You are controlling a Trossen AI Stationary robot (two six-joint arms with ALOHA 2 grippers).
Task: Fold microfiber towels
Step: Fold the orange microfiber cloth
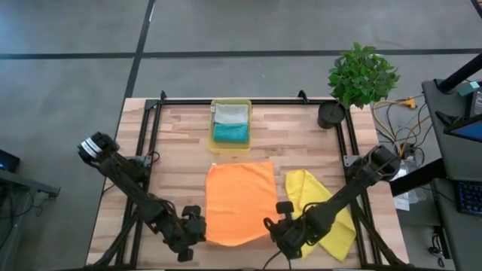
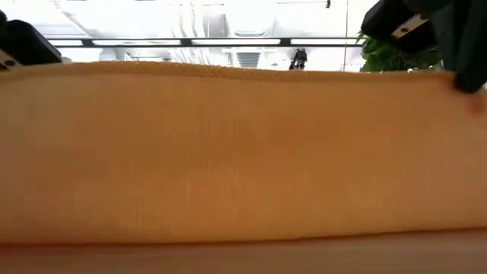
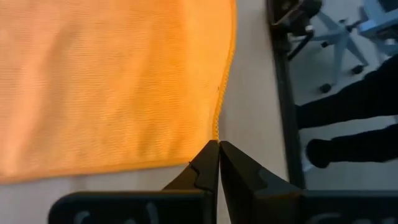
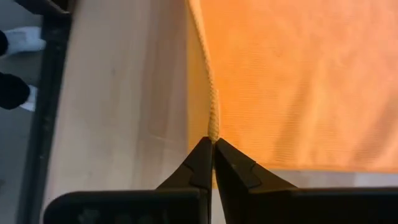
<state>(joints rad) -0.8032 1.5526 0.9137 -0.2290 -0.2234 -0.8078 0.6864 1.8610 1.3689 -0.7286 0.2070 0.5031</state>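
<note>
Low at the near edge, both grippers, left (image 3: 218,144) and right (image 4: 212,142), fingers clamped on the orange towel (image 1: 241,199) corners.

One towel (image 1: 241,199) lies, its front edge lifted, in the middle of the table (image 1: 173,147), near the front edge, and a second towel (image 1: 320,207) lies just beside it on the right, under the right arm. Behind the middle towel sits a tray (image 1: 212,128) with two folded towels in it, one (image 1: 231,114) at the back and one (image 1: 230,133) in front of it. The left gripper (image 1: 197,226) is at the middle towel's front left corner and the right gripper (image 1: 273,227) at its front right corner, and a plant (image 1: 361,74) stands on the table's far right corner.
</note>
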